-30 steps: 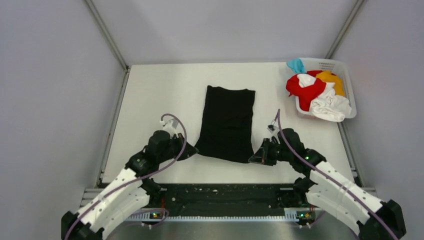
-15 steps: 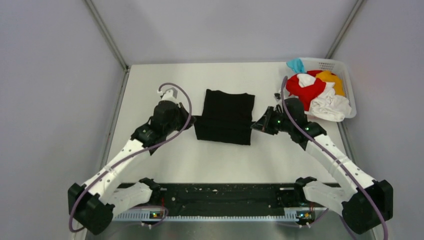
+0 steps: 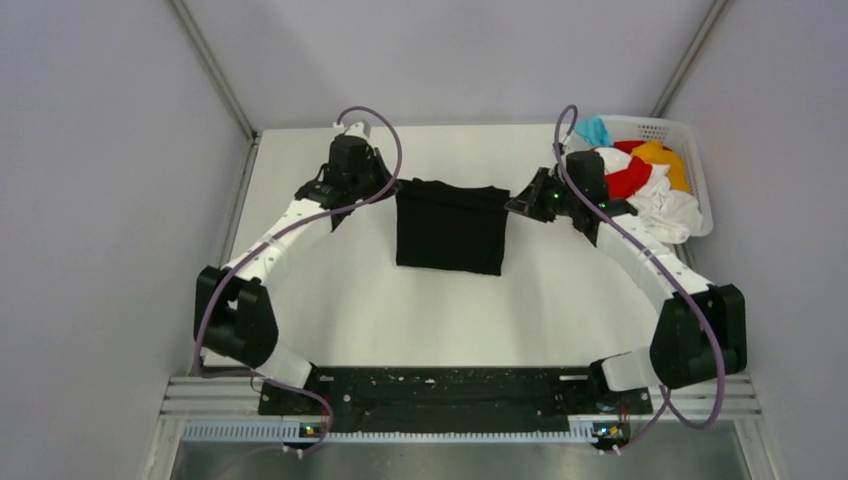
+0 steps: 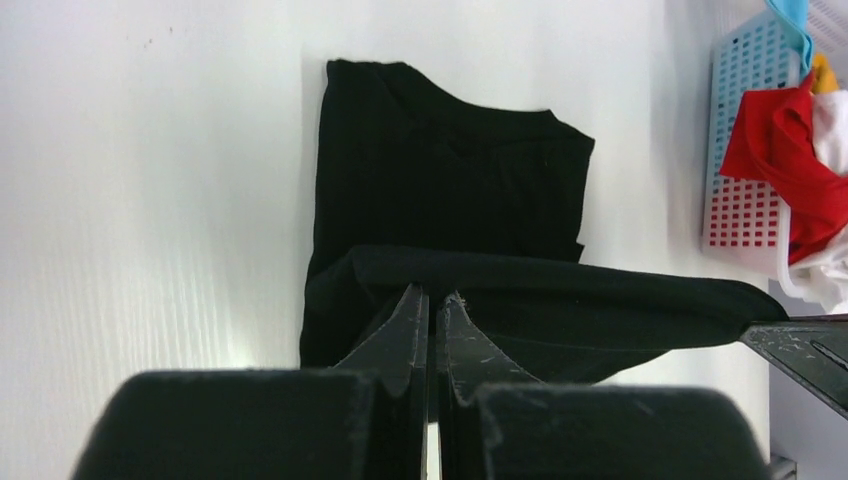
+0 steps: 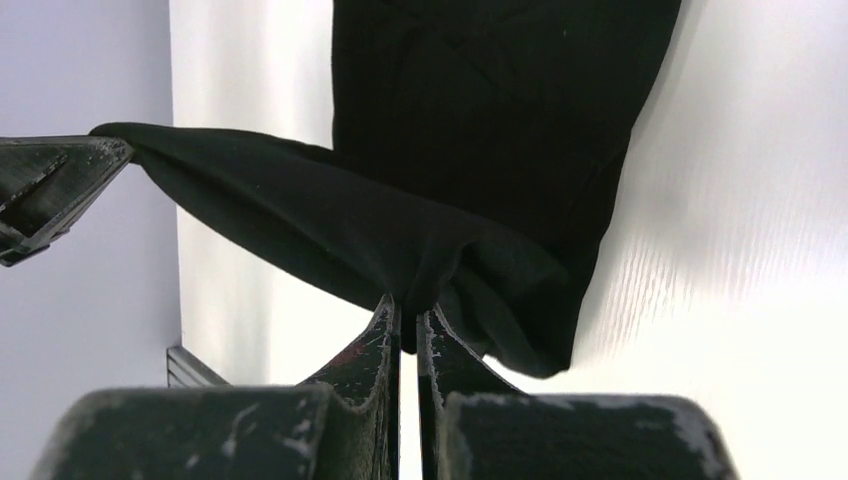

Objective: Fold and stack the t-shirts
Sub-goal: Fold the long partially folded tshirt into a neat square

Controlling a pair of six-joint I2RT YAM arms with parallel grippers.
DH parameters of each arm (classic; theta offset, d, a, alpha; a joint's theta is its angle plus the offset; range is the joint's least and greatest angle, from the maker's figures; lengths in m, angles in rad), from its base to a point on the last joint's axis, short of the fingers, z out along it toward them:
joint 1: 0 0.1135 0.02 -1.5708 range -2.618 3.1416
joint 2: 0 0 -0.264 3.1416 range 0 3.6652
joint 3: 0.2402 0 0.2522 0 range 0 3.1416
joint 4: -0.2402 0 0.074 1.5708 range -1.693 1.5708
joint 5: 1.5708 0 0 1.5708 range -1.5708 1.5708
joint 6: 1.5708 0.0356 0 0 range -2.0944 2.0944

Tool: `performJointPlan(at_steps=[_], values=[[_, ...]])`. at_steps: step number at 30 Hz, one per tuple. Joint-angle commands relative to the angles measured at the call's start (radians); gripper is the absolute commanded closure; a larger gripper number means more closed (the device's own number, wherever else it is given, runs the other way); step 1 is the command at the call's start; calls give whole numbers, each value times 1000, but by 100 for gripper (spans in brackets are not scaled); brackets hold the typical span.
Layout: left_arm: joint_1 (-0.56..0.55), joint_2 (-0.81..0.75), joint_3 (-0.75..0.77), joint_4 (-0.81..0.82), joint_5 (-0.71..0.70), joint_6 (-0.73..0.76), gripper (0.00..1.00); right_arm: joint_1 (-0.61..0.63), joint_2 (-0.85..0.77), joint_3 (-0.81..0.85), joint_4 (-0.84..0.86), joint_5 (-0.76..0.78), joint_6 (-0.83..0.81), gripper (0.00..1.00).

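near the far edge of the tabletop (image 3: 380, 310), black t-shirt (image 3: 448, 235) folded over, its lifted edge stretched between left gripper (image 4: 432, 297) and right gripper (image 5: 405, 305), both clenched on the cloth; other t-shirts (image 3: 632, 180) heaped in the basket (image 3: 703, 185) at the far right corner

Black t-shirt (image 3: 449, 228) folded over, near edge lifted; coloured t-shirts (image 3: 652, 192) heaped far right.
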Motion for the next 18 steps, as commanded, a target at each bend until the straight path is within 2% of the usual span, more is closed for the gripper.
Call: performJointPlan(at_steps=[1,10,13,15,16,17,18], values=[[59,107,116,61,6,52,100,-50,100,85,56,27,-41,100],[105,457,378,11,169,41,100,-92,348,194,143,23,-50,100],[114,534,437,-4,172,41,99,-97,435,226,212,26,-69,100],[122,578,480,-9,179,41,82,-102,496,260,253,17,-71,100],[126,600,507,-17,192,43,67,-104,527,283,279,11,-77,99],[128,620,541,-30,202,47,48,-104,555,316,291,7,-92,91],[130,636,574,-45,208,51,11,-104,584,353,287,-10,-116,77]])
